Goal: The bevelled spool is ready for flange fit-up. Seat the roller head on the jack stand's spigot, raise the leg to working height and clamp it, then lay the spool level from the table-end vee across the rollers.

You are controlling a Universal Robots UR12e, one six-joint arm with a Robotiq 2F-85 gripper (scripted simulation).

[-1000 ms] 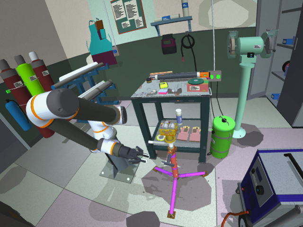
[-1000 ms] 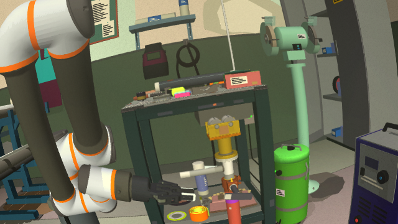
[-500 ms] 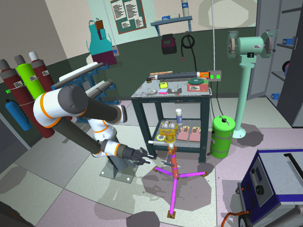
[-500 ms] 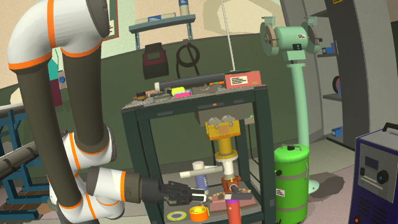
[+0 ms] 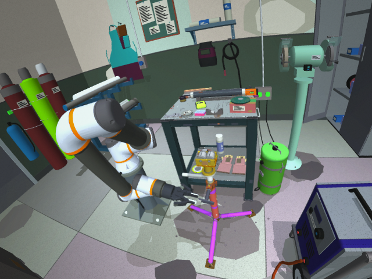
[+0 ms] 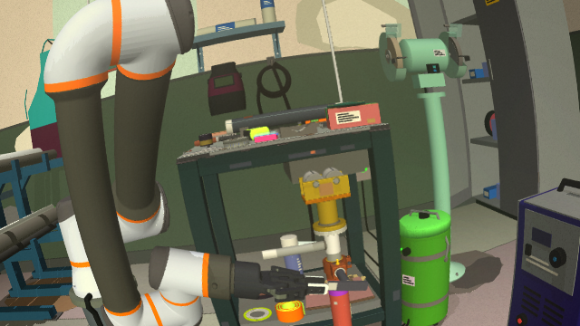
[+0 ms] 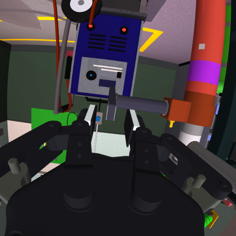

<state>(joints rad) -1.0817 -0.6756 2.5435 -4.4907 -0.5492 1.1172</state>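
The yellow roller head (image 5: 206, 160) (image 6: 325, 189) sits on top of the jack stand's white inner leg (image 6: 333, 243), above the orange column (image 5: 213, 200) (image 7: 203, 55). An orange clamp collar (image 6: 337, 266) (image 7: 189, 111) rings the column top. Its dark handle (image 5: 207, 201) (image 6: 351, 286) (image 7: 141, 104) sticks out sideways toward my gripper (image 5: 192, 198) (image 6: 319, 286) (image 7: 110, 121). My gripper is open and empty, its fingers on either side of the handle's flat end tab. The dark spool (image 5: 219, 92) (image 6: 281, 117) lies along the far edge of the table top.
Behind the stand is the dark green work table (image 5: 210, 132), with gloves and a bottle on its lower shelf. A green canister (image 5: 272, 168) stands to its right. A blue welder (image 5: 333, 225) fills the near right. The stand's magenta tripod legs (image 5: 214, 228) spread over the floor.
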